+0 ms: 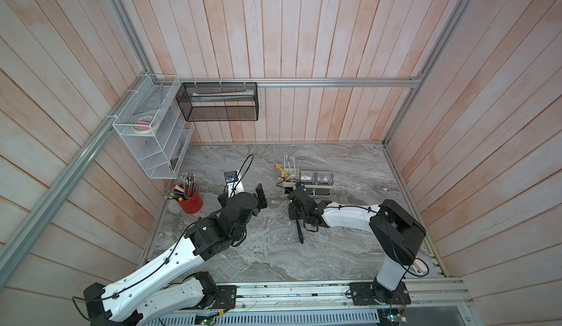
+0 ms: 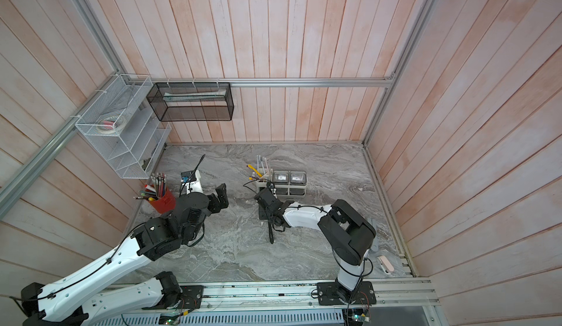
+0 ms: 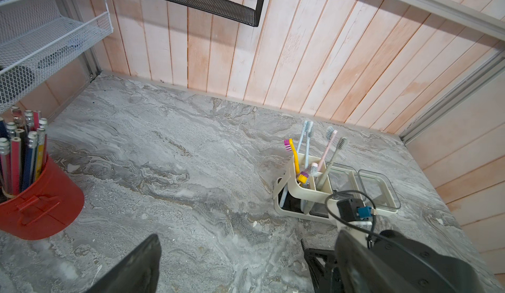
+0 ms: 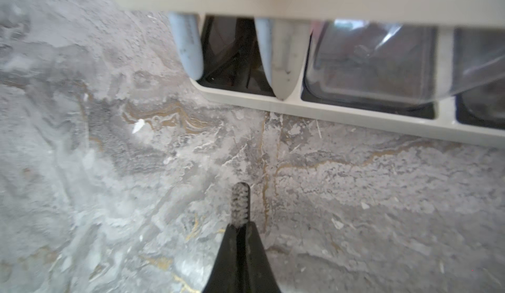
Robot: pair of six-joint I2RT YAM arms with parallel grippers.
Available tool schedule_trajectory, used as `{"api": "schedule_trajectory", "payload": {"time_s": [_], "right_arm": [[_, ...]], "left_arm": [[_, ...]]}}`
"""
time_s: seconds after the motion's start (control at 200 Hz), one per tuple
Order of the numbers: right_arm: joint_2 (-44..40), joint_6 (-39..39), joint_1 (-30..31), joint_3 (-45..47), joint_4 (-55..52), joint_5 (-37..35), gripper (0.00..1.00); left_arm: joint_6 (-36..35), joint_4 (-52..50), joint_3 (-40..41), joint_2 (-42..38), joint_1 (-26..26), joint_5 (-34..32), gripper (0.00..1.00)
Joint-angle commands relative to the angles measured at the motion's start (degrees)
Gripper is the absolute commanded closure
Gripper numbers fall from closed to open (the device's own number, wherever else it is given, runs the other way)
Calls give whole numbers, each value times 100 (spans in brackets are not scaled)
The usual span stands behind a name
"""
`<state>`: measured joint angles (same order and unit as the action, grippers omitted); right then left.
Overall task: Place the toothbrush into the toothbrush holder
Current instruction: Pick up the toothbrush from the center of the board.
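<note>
- The right gripper [image 4: 240, 230] has its jaws pressed together on the neck of the toothbrush [image 4: 240, 204], a dark one with pale bristles.
- In the right wrist view, the bristle head sticks out past the fingertips and points at the toothbrush holder [image 4: 341, 109], near it but not touching.
- In both top views the dark handle [image 1: 300, 231] trails back from the gripper toward the robot's base. It appears to lie on or just over the marble tabletop [image 1: 334, 248], but the angle does not settle which.
- The holder stands upright near the back wall. Its slotted end holds other brushes [image 3: 293, 155], among them a yellow one, a pink one and 2 pale blue ones.
- Beside the slots, 2 clear cups [image 3: 379, 187] sit in a row.
- The left gripper [image 3: 229, 239] has its jaws spread wide and holds nothing. It hangs over bare marble between the holder and a red cup [image 3: 41, 204] of pencils.
</note>
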<state>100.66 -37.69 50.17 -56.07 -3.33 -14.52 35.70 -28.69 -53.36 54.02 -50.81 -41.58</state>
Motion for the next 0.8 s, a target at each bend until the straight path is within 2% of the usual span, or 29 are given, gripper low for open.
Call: {"api": "schedule_trajectory", "payload": {"time_s": [0.0,0.155,0.405,0.59,0.795], "right_arm": [[-437,141,45,230,206,268,94],[-1261,357,54,803,842,925,94],[-2226,496,92,1245,1302,1982,95],[-2728,541,185,1440,1455,2296,95],[-2773,535,316,1475,1575,2456,95]], "left_arm": [[209,24,147,53,-26,226,0],[640,110,163,235,-26,759,0],[1448,80,-274,1237,-30,1612,0],[1900,320,-396,1702,-26,2035,0],[2332,487,-521,1999,-17,2251,5]]}}
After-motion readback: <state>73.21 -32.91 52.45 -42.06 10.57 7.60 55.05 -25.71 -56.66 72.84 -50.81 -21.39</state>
